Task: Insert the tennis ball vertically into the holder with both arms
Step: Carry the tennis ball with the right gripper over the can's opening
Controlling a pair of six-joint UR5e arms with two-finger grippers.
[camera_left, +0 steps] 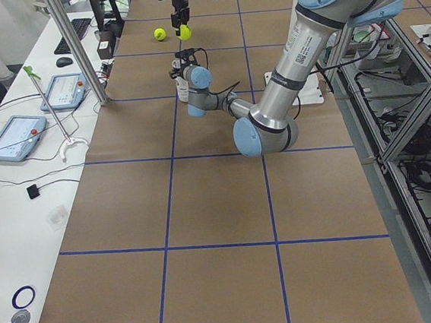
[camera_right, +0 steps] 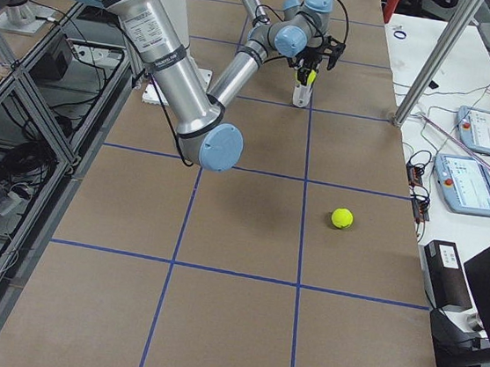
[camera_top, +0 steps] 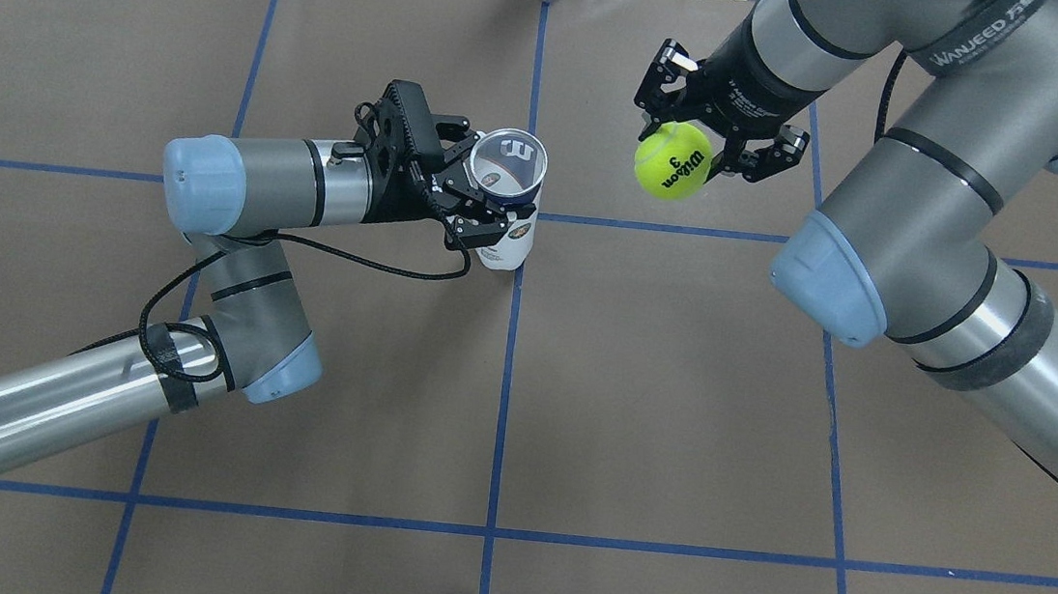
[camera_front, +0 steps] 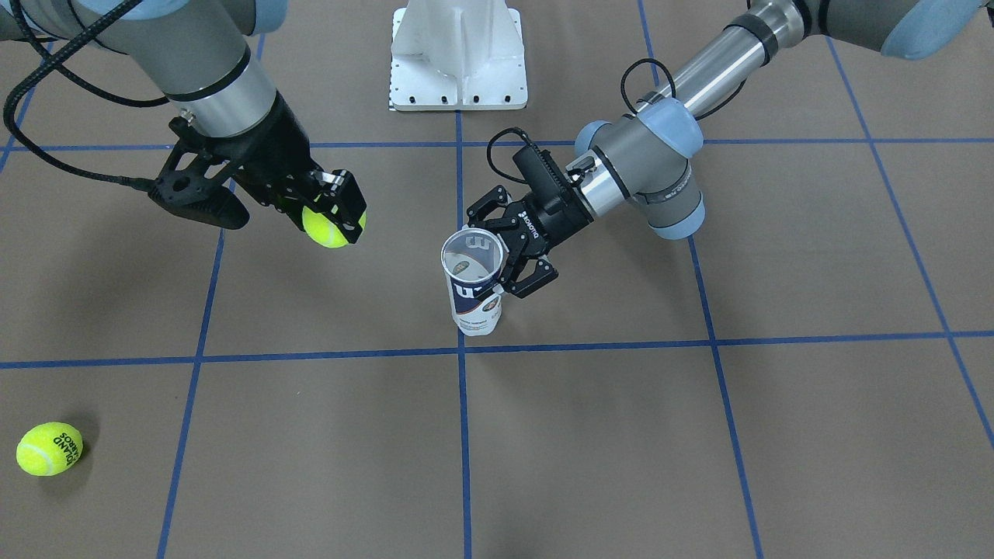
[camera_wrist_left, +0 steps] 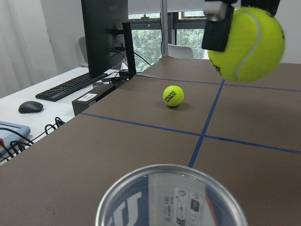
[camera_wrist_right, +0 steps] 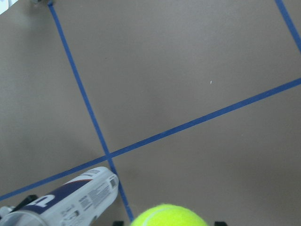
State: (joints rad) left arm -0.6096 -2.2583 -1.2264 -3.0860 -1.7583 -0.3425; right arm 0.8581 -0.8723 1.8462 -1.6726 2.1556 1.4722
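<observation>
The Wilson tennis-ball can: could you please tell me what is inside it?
No ball shows through the open top of the Wilson tennis-ball can, only its clear wall and W label. The very bottom cannot be made out.

Grey arms, light-blue joint caps

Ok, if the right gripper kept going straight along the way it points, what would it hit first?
Most likely the bare table. The right gripper points down, holding the tennis ball, well to one side of the open mouth of the holder, so the ball would touch the table first.
</observation>
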